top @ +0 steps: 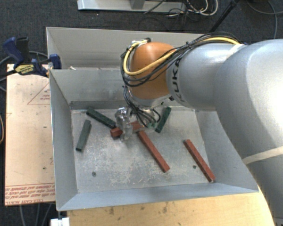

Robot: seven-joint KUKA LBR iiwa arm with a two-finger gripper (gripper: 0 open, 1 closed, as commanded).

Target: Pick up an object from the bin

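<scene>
Pincer (126, 127) sits low beside a short reddish-brown block (115, 133) in the bin (62, 126) — whether spread or pressed together is unclear.

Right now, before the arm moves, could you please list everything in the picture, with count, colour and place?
Long flat red-brown bars: two, red-brown; one in the bin's middle, running from the tool toward the near right, one further right.
Short red-brown block: one, red-brown, just left of the tool.
Flat dark green bars: three, dark green; one at the left, one at the back left, one right of the tool.
Grey metal bin: one, grey, around all these.
Silver arm: one, silver with orange cover, from the right.
Tool: one, metal, low over the bin's floor.
</scene>
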